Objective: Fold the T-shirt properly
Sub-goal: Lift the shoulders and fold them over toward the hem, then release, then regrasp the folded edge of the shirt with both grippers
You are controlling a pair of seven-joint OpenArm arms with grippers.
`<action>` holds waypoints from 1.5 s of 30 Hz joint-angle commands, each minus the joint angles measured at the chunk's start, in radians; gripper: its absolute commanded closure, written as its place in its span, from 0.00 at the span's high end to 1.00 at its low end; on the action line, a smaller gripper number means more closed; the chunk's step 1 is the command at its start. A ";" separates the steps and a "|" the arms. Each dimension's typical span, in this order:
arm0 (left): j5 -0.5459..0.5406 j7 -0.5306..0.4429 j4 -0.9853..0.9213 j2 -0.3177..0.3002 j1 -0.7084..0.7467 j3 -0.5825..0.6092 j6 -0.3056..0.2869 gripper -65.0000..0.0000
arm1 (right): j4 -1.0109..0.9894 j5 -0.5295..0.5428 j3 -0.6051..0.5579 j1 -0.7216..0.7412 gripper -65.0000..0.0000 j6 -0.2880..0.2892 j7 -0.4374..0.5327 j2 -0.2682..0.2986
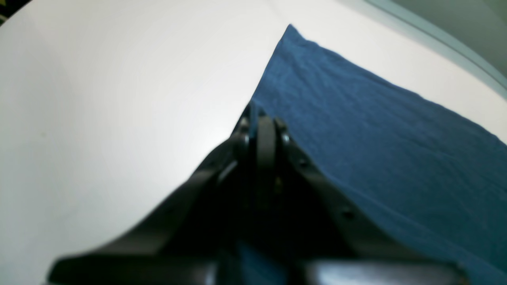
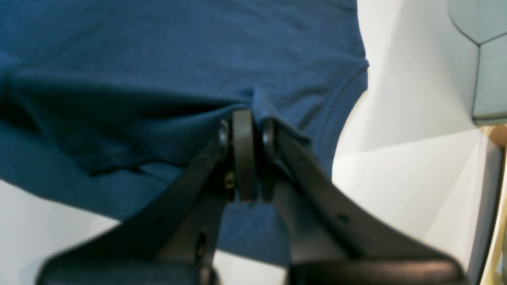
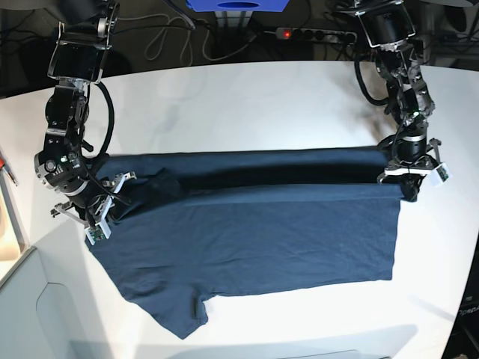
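The dark navy T-shirt (image 3: 262,239) lies spread on the white table (image 3: 239,105), with one sleeve at the front left. Its far long edge is lifted and drawn forward over the body, so a fold line runs across it. My left gripper (image 3: 409,191), on the right in the base view, is shut on that edge at the right end; the left wrist view shows its tips (image 1: 257,109) pinching the shirt's (image 1: 376,138) edge. My right gripper (image 3: 118,196) is shut on bunched cloth (image 2: 158,39) at the left end, next to a stitched hem, with its tips (image 2: 249,109) closed.
A power strip (image 3: 307,34) with a red light and several cables lie beyond the table's far edge. A grey surface (image 3: 30,307) and a wooden piece (image 3: 7,224) sit off the table's front left. White table (image 1: 99,118) shows around the shirt.
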 commanded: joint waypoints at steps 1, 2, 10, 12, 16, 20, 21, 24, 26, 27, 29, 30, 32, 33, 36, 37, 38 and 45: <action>-0.005 -0.031 0.016 -0.015 -0.029 -0.004 -0.002 0.00 | 0.014 0.007 0.005 0.034 0.01 -0.001 0.025 0.009; -0.005 -0.031 0.016 -0.015 -0.035 -0.004 -0.002 0.00 | 0.013 0.007 0.005 0.037 0.01 -0.001 0.025 0.009; -0.005 -0.031 -0.055 -0.015 -0.076 -0.004 -0.002 0.00 | -0.015 0.007 0.005 0.071 0.01 -0.001 0.025 0.006; -0.005 -0.031 -0.075 -0.015 -0.087 -0.004 -0.002 0.00 | -0.049 0.007 0.005 0.092 0.01 -0.001 0.025 0.006; -0.005 -0.031 -0.092 -0.015 -0.095 -0.004 -0.002 0.00 | -0.103 0.007 0.005 0.112 0.01 -0.001 0.027 0.006; -0.005 -0.031 -0.092 -0.015 -0.095 -0.003 -0.002 0.00 | -0.113 0.007 0.005 0.112 0.01 -0.001 0.055 0.006; -0.005 -0.031 -0.092 -0.015 -0.103 -0.001 -0.002 0.00 | -0.113 0.007 0.005 0.112 0.01 -0.001 0.064 0.006; -0.005 -0.031 -0.093 -0.016 -0.112 0.031 -0.002 0.00 | -0.115 0.007 0.005 0.112 0.01 -0.001 0.065 0.006; -0.005 -0.031 -0.093 -0.030 -0.113 0.054 -0.002 0.00 | -0.115 0.007 0.005 0.109 0.02 0.002 0.064 0.006; -0.005 -0.029 -0.093 -0.038 -0.113 0.069 -0.002 0.00 | -0.115 0.007 0.003 0.109 0.05 0.002 0.064 0.006; -0.005 -0.029 -0.093 -0.056 -0.113 0.109 0.005 0.02 | -0.115 0.007 -0.020 0.109 0.16 0.002 0.064 0.010; -0.005 -0.029 -0.093 -0.068 -0.113 0.122 0.007 0.07 | -0.115 0.007 -0.034 0.109 0.23 0.002 0.067 0.012; -0.005 -0.029 -0.090 -0.074 -0.109 0.129 0.007 0.18 | -0.110 0.007 -0.052 0.109 0.37 0.002 0.068 0.014; -0.005 -0.029 -0.084 -0.074 -0.109 0.128 0.007 0.23 | -0.109 0.007 -0.052 0.109 0.44 0.002 0.068 0.014; -0.005 -0.032 -0.078 -0.081 -0.093 0.125 0.007 0.27 | -0.109 0.007 -0.051 0.109 0.54 0.002 0.068 0.014; -0.006 -0.032 -0.076 -0.081 -0.087 0.108 0.007 0.27 | -0.107 0.007 -0.049 0.109 0.55 0.002 0.068 0.014; -0.006 -0.031 -0.068 -0.076 -0.084 0.083 0.007 0.27 | -0.107 0.007 -0.046 0.109 0.55 0.002 0.068 0.014; -0.012 -0.031 0.019 -0.073 0.028 -0.035 0.007 0.27 | -0.103 0.009 -0.042 0.084 0.55 0.002 0.067 0.040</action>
